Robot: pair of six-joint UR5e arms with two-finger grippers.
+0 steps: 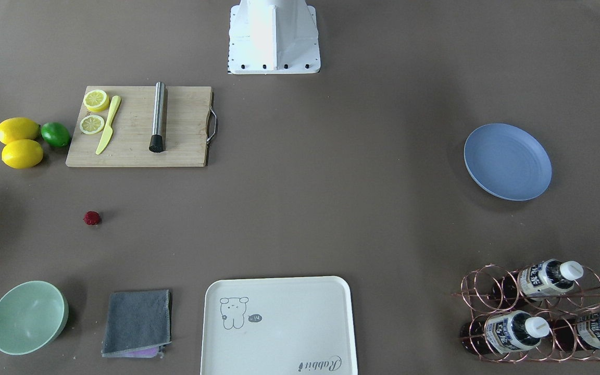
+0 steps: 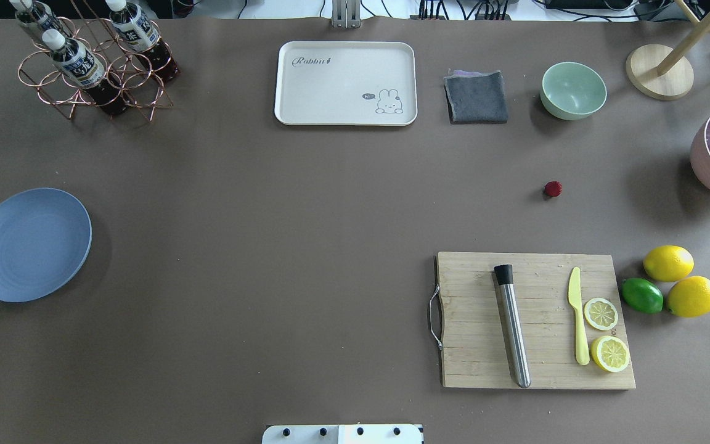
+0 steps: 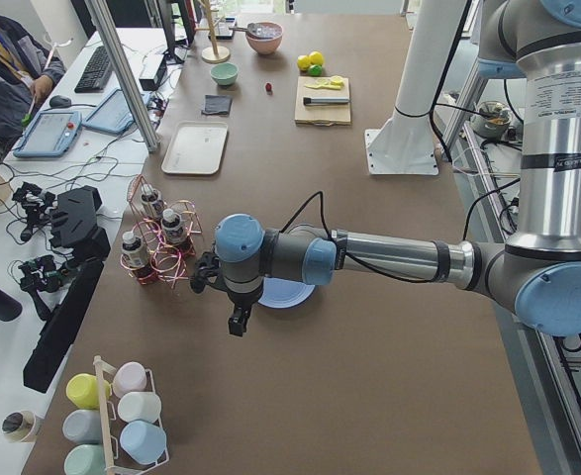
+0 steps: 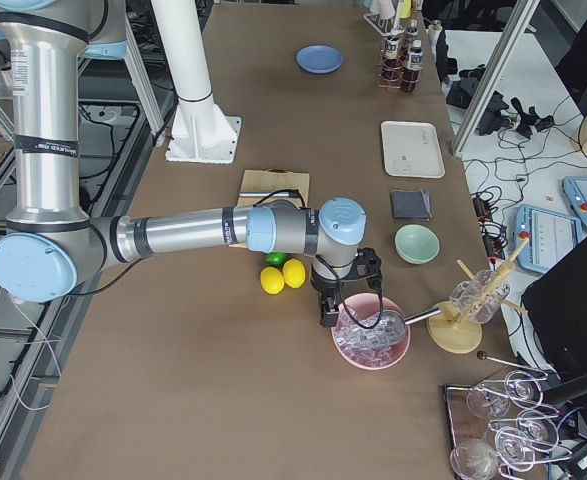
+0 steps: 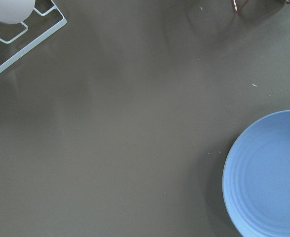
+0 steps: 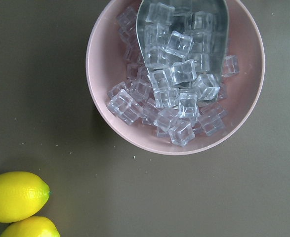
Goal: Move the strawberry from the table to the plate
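Strawberry (image 2: 553,189) sits on the bare table (image 2: 269,209), robot's right half, nothing touching it. Overhead sweep L→R: plate (image 2: 29,245) at the far left edge, no berry on it. The left gripper (image 3: 237,322) hangs pointing down near the plate in the left side view. Its wrist cam shows only plate edge + table, no fingers, so can't tell if the jaws are apart or together. Further right comes the berry, between the mint bowl (image 2: 573,90) on the far side and the cutting board (image 2: 472,296) on the robot side, apart from both. Lemons (image 2: 668,263) + lime (image 2: 642,295) lie right of the board. Far right, the right gripper (image 4: 328,305) hangs at the rim of the pink ice bowl (image 6: 99,49). Its wrist cam looks down on ice cubes (image 6: 174,74), fingers not in shot, so again can't tell. Neither arm shows in the overhead or front views. Step, imo: pre-grasp, approach not begun, berry not held. Next move: right arm looks the closer one. It needs to swing in over the berry w/ jaws apart, drop straight down and close gently. The berry is tiny + roundish and prob rolls if nudged off-centre. After that comes a long carry across to the plate on the opp side. That may be past the right arm's reach, so a left-arm pick or handover is poss. Release low so it doesn't roll off the shallow rim.
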